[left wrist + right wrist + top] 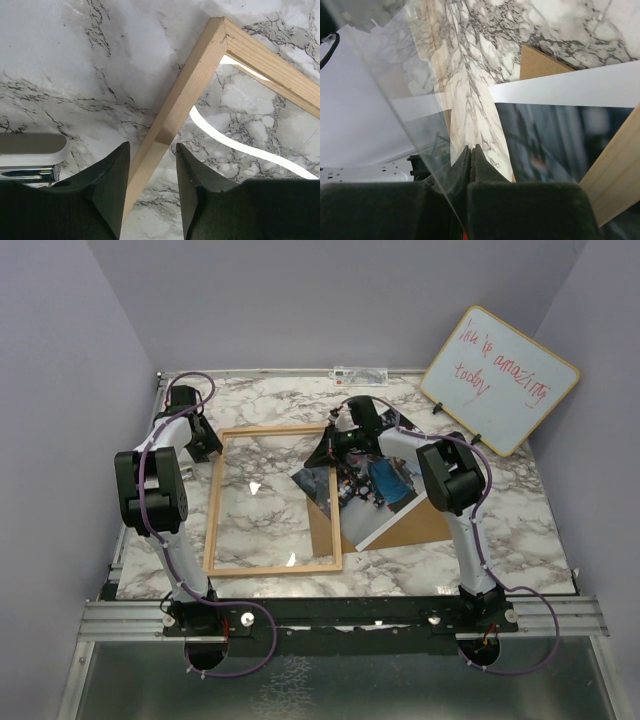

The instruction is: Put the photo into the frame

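right gripper point(471, 148) clenched, tips at edge of the clear pane point(390, 95); pinch on it unclear. left gripper point(152, 146) astride the frame point(214, 502) rail at its far left corner; contact unreadable. photo point(368, 490) lies right of frame on brown board point(425, 523), far edge hidden by right gripper. bare marble along table point(480, 560) near edge.

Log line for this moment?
left gripper: open over frame rail | right gripper: shut at pane edge | photo: overlapping frame's right side
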Motion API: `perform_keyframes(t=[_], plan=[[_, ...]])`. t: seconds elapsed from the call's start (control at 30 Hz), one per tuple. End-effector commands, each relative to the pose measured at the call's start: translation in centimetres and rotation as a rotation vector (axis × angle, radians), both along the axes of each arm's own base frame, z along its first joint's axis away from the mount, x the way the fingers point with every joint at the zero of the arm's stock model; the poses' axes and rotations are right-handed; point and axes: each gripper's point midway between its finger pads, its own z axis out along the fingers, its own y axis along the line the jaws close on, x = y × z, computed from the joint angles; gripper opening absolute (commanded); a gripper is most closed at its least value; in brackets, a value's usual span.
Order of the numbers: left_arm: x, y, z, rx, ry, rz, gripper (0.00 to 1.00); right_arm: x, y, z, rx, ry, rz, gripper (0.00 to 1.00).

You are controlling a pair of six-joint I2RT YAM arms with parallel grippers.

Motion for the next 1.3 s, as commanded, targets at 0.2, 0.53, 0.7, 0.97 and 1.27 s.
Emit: perform_keyframes(t=[0.2,0.53,0.7,0.97,1.27], plan=[[-0.7,-0.7,-1.8,-0.027,0.043,-0.017,0.30,0.5,1.3,-0.5,0.040,-0.020,0.039,0.01],[-0.6,0.0,-1.4,0.007,0.039,0.009,0.29,-0.1,0.8,0.7,0.068,-0.195,0.073,0.01],[-0.5,0.3,-1.0,0.022,0.031,0.017,0.29,-0.1,0.8,2.3,0.095,-0.248,0.078,0.01],[-0.2,0.2,-0.1,0.019,0.009,0.010,0.32,-0.1,1.2,3.4,0.152,-0.282,0.092,0.01],[0.5,1.2,3.5,0.065,-0.060,0.064,0.49,0.1,1.2,2.7,0.139,-0.271,0.074,0.01]])
